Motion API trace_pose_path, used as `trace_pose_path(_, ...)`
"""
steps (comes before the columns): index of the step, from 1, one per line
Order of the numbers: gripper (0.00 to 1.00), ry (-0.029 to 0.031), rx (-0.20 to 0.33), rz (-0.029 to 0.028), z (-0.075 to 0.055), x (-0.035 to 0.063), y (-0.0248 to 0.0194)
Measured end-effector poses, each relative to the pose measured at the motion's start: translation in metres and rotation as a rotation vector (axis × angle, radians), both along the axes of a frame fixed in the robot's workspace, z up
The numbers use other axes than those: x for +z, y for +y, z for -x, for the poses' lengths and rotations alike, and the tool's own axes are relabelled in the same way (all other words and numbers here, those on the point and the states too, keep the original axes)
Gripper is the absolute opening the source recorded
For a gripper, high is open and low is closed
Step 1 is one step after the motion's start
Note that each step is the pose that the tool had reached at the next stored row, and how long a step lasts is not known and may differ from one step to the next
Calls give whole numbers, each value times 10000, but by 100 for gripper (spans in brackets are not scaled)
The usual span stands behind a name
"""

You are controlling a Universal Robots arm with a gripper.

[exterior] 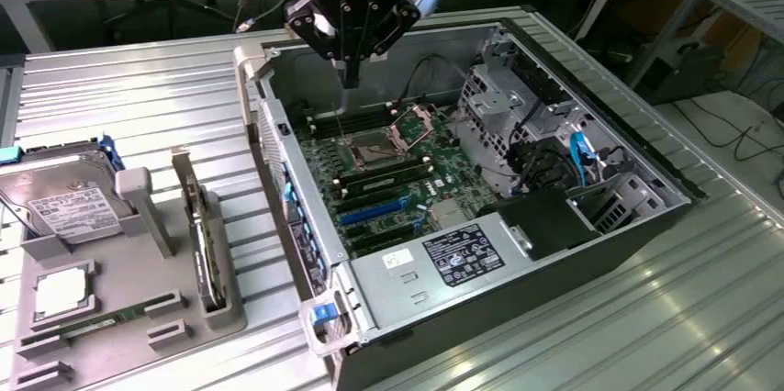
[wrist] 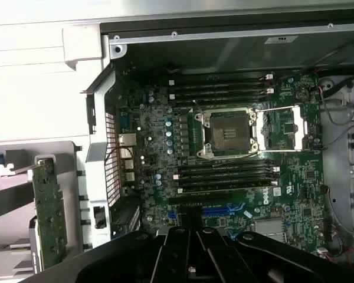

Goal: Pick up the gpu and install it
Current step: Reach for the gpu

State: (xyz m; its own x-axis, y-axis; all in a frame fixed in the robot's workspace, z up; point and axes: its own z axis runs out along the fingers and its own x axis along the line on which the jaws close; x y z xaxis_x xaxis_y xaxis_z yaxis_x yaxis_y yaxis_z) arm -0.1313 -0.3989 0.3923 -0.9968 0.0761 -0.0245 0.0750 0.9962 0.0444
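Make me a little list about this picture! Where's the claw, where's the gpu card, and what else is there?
claw: shut and empty, hanging over the motherboard
gpu: standing on its edge in the grey holder, at the exterior view's left of the computer; not picked up yet
computer: lying open, no gpu inside
also on the holder: hard drive, memory stick

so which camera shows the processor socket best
The wrist view: it looks straight down on the processor socket, whole and unobstructed. The exterior view shows it at a slant, near the gripper.
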Motion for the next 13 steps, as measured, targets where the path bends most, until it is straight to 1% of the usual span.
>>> trace_pose_path(13,11,0,-1,0,69,0,-1)
